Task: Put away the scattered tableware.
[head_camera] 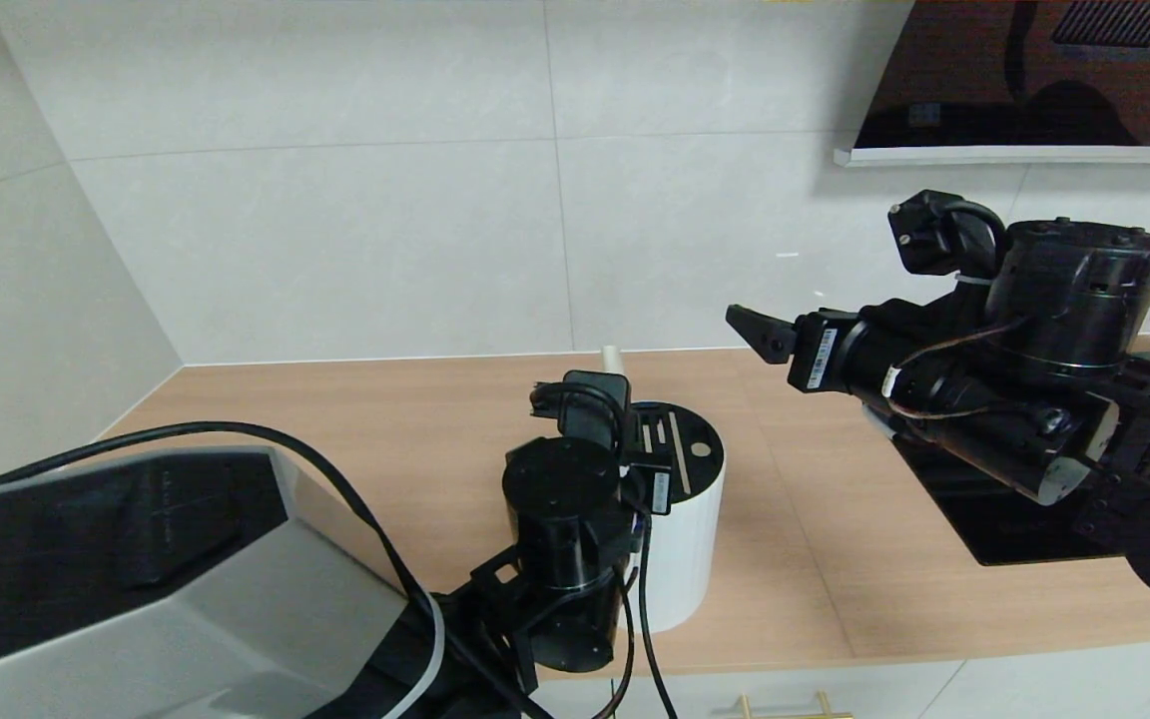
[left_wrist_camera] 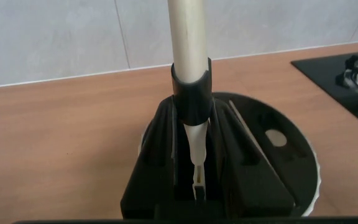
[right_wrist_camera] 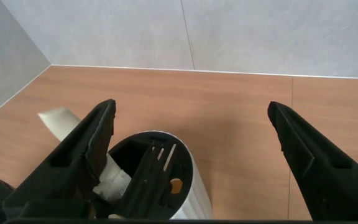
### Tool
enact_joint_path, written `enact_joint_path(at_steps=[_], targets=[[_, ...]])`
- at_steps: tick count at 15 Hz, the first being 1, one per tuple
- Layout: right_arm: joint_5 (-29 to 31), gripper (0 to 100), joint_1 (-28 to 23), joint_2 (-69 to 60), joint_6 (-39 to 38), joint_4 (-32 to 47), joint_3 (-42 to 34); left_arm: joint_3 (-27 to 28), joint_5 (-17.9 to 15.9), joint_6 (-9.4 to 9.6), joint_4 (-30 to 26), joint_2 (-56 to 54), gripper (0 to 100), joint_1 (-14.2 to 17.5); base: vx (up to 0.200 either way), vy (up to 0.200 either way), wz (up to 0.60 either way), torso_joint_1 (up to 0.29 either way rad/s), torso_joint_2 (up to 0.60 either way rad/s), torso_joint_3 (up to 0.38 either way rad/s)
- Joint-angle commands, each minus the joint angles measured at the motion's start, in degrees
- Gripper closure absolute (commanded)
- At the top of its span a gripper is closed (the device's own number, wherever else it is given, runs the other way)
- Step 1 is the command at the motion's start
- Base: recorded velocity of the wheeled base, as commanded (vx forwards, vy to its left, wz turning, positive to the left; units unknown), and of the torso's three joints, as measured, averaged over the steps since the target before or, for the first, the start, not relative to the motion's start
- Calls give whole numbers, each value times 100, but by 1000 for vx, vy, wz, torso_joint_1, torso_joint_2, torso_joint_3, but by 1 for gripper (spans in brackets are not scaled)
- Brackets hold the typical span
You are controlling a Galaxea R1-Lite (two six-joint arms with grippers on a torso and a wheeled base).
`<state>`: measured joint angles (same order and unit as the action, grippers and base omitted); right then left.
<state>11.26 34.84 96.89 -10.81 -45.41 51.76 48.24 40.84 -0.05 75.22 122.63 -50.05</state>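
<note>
Just nr counter (head_camera: 335, 429) front edge: holder (head_camera: 690, 539), hob (head_camera: 994, 524) well apart.

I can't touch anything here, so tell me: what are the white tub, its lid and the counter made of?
Tub: probably plastic, finely ribbed matte white wall. Lid: likely black plastic, moulded slots, slight sheen. Counter: wood or wood-look laminate, by its fine straight grain; cannot tell which.
</note>
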Motion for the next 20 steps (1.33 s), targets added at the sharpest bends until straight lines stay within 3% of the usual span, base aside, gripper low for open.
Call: enact_joint_path(at_steps=[1,6,7,15,17,18,20], targets=[[-1,0,-4,5,0,-3,1,1,3,-4,2,25,100,4,0,0,0,0,0,0],[-1,0,5,14,0,-3,1,1,12,-4,2,42,100,4,0,0,0,0,0,0],[-1,0,5,14,0,-3,1,1,12,-4,11,51,0,4,0,0,0,0,0,0],[-1,0,5,14,0,-3,1,-16,12,-4,99,16,0,4,0,0,0,0,0,0],[-1,0,-4,5,0,-3,1,-324,3,75,230,-318,0,136,0,0,0,0,0,0],[7,0,-4,-12,0,-12,1,-605,-76,154,266,-731,0,180,0,0,0,0,0,0],[-1,0,-100,-100,0,-12,9,-1168,-639,163,257,-1593,0,207,0,0,0,0,0,0]])
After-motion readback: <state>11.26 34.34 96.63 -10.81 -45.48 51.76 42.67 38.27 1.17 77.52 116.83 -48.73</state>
